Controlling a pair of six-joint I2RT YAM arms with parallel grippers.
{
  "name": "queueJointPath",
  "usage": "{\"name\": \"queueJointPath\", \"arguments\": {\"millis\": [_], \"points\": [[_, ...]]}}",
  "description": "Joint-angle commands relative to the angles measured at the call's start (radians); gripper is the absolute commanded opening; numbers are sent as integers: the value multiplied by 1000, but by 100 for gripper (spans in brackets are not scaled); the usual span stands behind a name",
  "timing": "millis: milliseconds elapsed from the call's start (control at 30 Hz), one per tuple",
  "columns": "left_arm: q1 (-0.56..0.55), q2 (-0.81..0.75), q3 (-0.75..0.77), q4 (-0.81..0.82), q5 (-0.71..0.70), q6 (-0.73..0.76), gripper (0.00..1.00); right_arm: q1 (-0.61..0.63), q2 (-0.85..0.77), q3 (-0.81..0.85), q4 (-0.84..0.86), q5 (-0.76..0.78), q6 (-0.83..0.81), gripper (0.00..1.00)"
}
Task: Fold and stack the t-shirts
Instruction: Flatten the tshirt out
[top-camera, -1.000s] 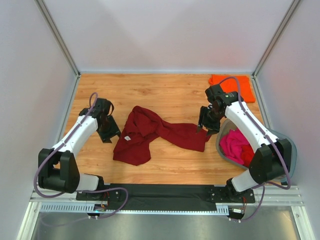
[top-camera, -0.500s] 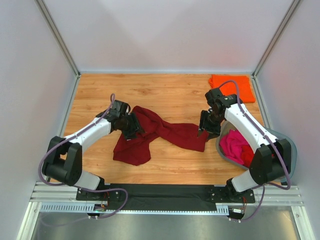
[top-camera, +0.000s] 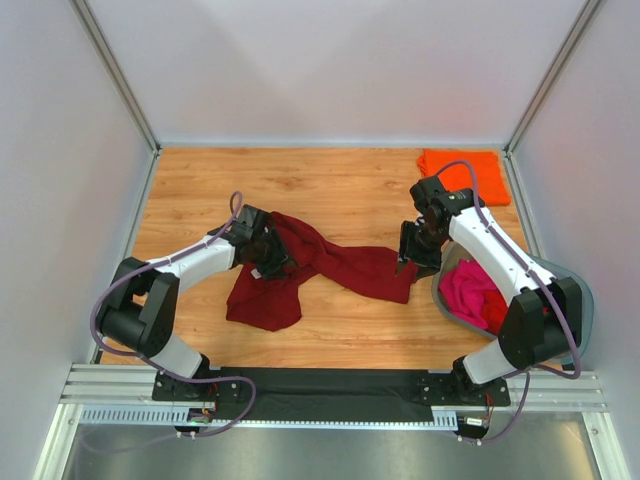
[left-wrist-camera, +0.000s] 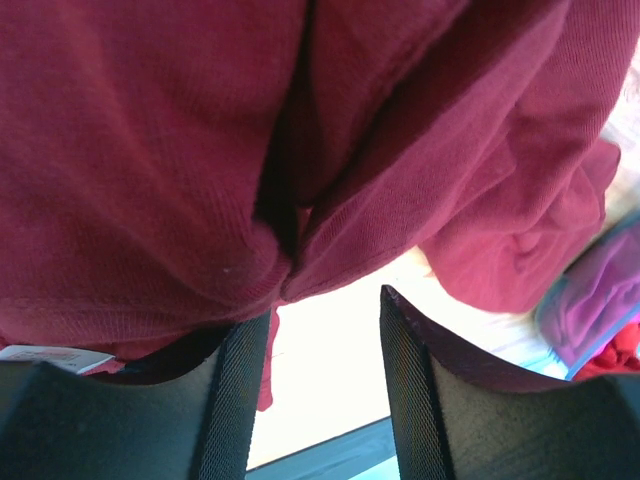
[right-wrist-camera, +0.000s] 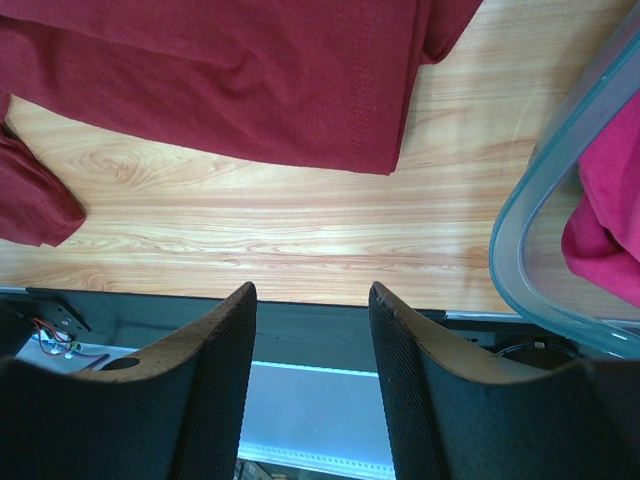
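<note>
Maroon t-shirt (top-camera: 310, 262): one item, unfolded, lying crumpled on the wooden surface (top-camera: 340, 190) about mid-depth. Its long axis runs side to side, from a bunched mass on the left to a flatter, narrower end on the right. Left end effector (top-camera: 266, 256): positioned over the bunched left mass near the white label (top-camera: 255, 275). In the left wrist view its jaws stand moderately apart, with bare surface showing in the gap and nothing gripped. Folds of cloth hang just ahead of the fingertips (left-wrist-camera: 250, 335); whether they brush the fabric is hard to tell from this close a view. Right end effector (top-camera: 414, 252): at the shirt's right end, jaws likewise moderately apart and empty. In the right wrist view the cloth edge lies just ahead of the tips, not between them. Nearest arm: each arm is nearest its own end of the shirt, so spreading it along that axis probably suits a two-arm pull. Also present: orange t-shirt (top-camera: 462, 172), folded at the far right corner; magenta-pink t-shirt (top-camera: 468, 288), lying in the grey tub (top-camera: 586, 300) close beside the right arm.
</note>
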Motion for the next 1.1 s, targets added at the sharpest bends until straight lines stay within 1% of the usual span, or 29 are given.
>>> {"name": "queueJointPath", "arguments": {"millis": [0,200,333,400,433,467,533,567,600,700,800,900,933,1067], "points": [[-14,-13,38,1,-57,-49,53,2,-6,-6,15,14,-22,50],[-28,-17,40,-3,-107,-68,45,2,-15,-24,17,14,-22,50],[-29,-9,40,0,-111,-78,44,2,-27,-38,18,19,-19,50],[-29,-18,41,0,-120,-86,36,2,-38,-47,24,16,1,50],[-29,-23,46,-6,-125,-88,30,-1,-47,-55,26,14,10,51],[-29,-26,64,-18,-131,-91,20,0,-52,-60,29,17,21,51],[-29,-33,102,-99,-147,-82,11,0,-58,-64,34,25,42,52],[-29,-35,157,-144,-163,-78,0,0,-57,-67,43,31,42,52],[-29,-41,187,-234,-191,-65,0,0,-54,-69,49,42,39,52],[-28,-85,279,-378,-243,-31,0,-3,-34,-57,63,63,29,52],[-2,-153,330,-483,-297,44,0,-16,-2,-29,89,29,0,52],[49,-228,322,-537,-295,78,0,-32,44,-8,127,3,-5,52],[63,-245,310,-539,-291,101,0,-36,55,-8,156,-7,-4,49],[124,-311,238,-562,-297,144,0,-39,106,-5,222,-49,-5,49]]}}
